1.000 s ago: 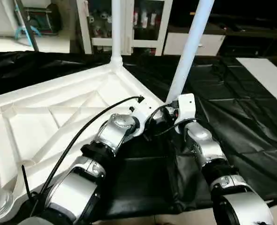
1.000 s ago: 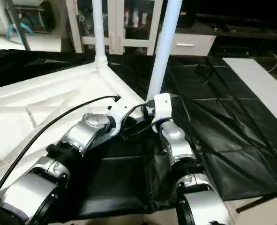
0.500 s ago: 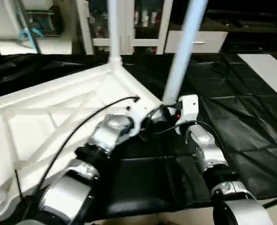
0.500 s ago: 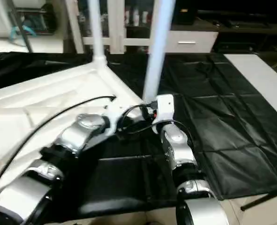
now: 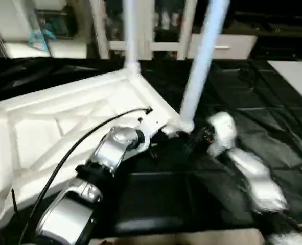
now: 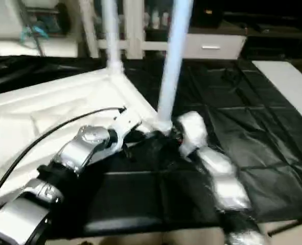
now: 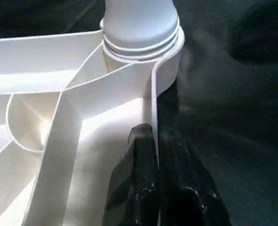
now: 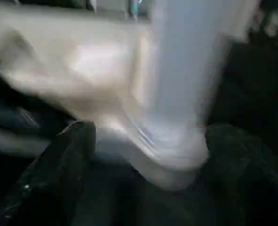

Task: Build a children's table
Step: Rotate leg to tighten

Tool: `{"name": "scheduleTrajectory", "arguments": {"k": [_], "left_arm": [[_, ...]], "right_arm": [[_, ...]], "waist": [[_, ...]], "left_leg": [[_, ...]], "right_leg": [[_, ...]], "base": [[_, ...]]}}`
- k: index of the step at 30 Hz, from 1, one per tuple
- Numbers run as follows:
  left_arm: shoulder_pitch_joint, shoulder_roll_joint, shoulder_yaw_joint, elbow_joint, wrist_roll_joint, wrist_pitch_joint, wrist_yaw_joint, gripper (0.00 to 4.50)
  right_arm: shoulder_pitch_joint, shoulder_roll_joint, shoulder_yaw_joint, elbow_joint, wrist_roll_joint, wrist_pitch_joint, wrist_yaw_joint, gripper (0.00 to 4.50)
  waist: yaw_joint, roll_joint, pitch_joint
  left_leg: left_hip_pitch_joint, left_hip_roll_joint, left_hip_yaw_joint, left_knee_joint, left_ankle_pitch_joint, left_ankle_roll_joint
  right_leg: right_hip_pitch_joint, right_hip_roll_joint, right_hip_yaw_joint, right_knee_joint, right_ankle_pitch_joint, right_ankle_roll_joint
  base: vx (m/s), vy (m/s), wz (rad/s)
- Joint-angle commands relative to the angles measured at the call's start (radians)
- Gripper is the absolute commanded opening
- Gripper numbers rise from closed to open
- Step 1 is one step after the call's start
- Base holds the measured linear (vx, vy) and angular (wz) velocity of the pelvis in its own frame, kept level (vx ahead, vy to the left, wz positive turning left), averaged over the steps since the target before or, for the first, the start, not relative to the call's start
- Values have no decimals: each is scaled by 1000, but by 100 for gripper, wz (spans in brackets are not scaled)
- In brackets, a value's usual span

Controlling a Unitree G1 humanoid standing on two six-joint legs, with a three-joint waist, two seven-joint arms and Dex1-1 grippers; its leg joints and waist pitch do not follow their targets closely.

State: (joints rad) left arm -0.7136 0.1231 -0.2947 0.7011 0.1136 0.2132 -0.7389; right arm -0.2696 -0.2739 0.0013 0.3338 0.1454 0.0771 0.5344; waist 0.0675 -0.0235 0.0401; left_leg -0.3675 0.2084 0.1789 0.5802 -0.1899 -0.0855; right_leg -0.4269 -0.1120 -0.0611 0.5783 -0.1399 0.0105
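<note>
My left gripper (image 7: 155, 155) was clamped on the rim of the top (image 5: 53, 127), which lay upside down on the counter (image 5: 273, 102). My right gripper (image 8: 139, 155) stood apart around a leg (image 5: 199, 61).

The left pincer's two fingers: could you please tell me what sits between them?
The left wrist view shows the table top's thin side wall between the fingers, below the leg.

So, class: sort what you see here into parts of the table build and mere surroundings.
Part of the build:
- white tabletop, upside down
- near leg
- far leg
- left tool pinching the tabletop's rim

Surroundings:
- black cloth
- white cabinets behind
</note>
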Motion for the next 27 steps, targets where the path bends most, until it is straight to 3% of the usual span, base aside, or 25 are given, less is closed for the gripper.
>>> {"name": "scheduleTrajectory", "arguments": {"k": [1, 3, 5, 7, 8, 9, 12, 14, 15, 16, 19, 21, 22, 23, 24, 25, 27], "left_arm": [[8, -28, -2, -12, -33, -105, -30, 0], [-10, -47, -2, 15, -20, -147, 5, 0], [-35, -73, 19, 50, -19, -165, 61, 0], [-52, -91, 42, 68, -37, -167, 78, 0], [-60, -102, 66, 67, -64, -147, 77, 28], [-63, -107, 81, 64, -77, -137, 81, 45], [-61, -112, 105, 44, -100, -128, 80, 59], [-52, -108, 115, 21, -108, -125, 74, 81], [-45, -103, 118, 7, -110, -132, 67, 92], [-35, -95, 126, -17, -120, -117, 58, 98], [5, -58, 135, -105, -134, -76, 19, 112], [39, -21, 122, -181, -148, -17, -41, 139], [100, 68, 55, -297, -146, 40, -173, 139], [100, 68, 55, -297, -146, 40, -173, 143], [120, 99, 31, -337, -146, 56, -215, 143], [152, 159, 3, -407, -162, 107, -284, 143], [196, 240, -21, -498, -186, 165, -360, 143]], "right_arm": [[7, 4, -39, -22, -20, 31, -64, 443], [29, 7, -46, -43, -27, 50, -97, 443], [54, 16, -41, -72, -36, 68, -123, 443], [79, 22, -33, -99, -32, 85, -131, 443], [97, 25, -25, -115, -31, 91, -134, 446], [110, 26, -19, -126, -34, 97, -136, 447], [125, 35, -20, -141, -39, 105, -149, 447], [129, 39, -20, -151, -37, 112, -152, 447], [132, 39, -16, -158, -39, 117, -154, 447], [136, 38, -14, -164, -42, 122, -155, 447], [149, 33, -5, -183, -42, 131, -143, 447], [161, 23, 6, -202, -22, 131, -104, 447], [181, -1, 30, -250, 19, 137, -16, 447], [181, -1, 30, -250, 19, 137, -16, 447], [187, -10, 39, -268, 31, 139, 14, 447], [204, -41, 61, -314, 68, 156, 96, 447], [227, -84, 78, -380, 127, 185, 197, 447]], "waist": [[2, -27, -57], [0, -27, -56], [3, -27, -57], [11, -30, -56], [12, -29, -57], [17, -28, -59], [20, -23, -65], [16, -28, -67], [15, -33, -71], [13, -36, -69], [15, -37, -65], [15, -39, -61], [16, -37, -62], [17, -36, -60], [11, -32, -56], [13, -25, -59], [13, -21, -52]], "left_leg": [[3, 6, 11, -68, -211, 74], [1, 6, 9, -70, -225, 64], [9, 6, 11, -67, -238, 63], [5, 6, 10, -69, -236, 66], [2, 7, 8, -70, -231, 65], [1, 9, 7, -70, -219, 64], [0, 11, 8, -64, -176, 71], [-2, 11, 9, -59, -144, 85], [-6, 8, 9, -54, -96, 104], [-6, 7, 13, -50, -69, 123], [-4, 9, 16, -51, -89, 136], [-4, 12, 16, -54, -111, 126], [0, 14, 15, -55, -132, 119], [-3, 17, 12, -59, -139, 119], [0, 17, 17, -60, -157, 112], [5, 18, 13, -61, -168, 97], [5, 21, 13, -67, -200, 84]], "right_leg": [[54, -20, 25, -70, -359, -158], [53, -19, 24, -74, -387, -134], [45, -17, 25, -78, -394, -123], [46, -19, 27, -78, -408, -111], [49, -19, 27, -76, -405, -109], [49, -20, 27, -73, -382, -113], [49, -16, 31, -56, -229, -174], [52, -13, 30, -46, -152, -192], [58, -14, 31, -36, -91, -199], [55, -12, 32, -35, -60, -208], [54, -15, 34, -38, -98, -211], [54, -16, 34, -41, -137, -208], [54, -17, 34, -39, -161, -205], [57, -19, 34, -40, -173, -200], [46, -12, 37, -44, -188, -192], [49, -11, 35, -39, -190, -183], [47, -10, 38, -41, -207, -179]], "base": [[0, 0, 0], [0, 0, 0], [0, 0, 0], [0, 0, 0], [0, 0, 0], [0, 0, 0], [0, 0, 0], [0, 0, 0], [0, 0, 0], [0, 0, 0], [0, 0, 0], [0, 0, 0], [0, 0, 0], [0, 0, 0], [0, 0, 0], [0, 0, 0], [0, 0, 0]]}}
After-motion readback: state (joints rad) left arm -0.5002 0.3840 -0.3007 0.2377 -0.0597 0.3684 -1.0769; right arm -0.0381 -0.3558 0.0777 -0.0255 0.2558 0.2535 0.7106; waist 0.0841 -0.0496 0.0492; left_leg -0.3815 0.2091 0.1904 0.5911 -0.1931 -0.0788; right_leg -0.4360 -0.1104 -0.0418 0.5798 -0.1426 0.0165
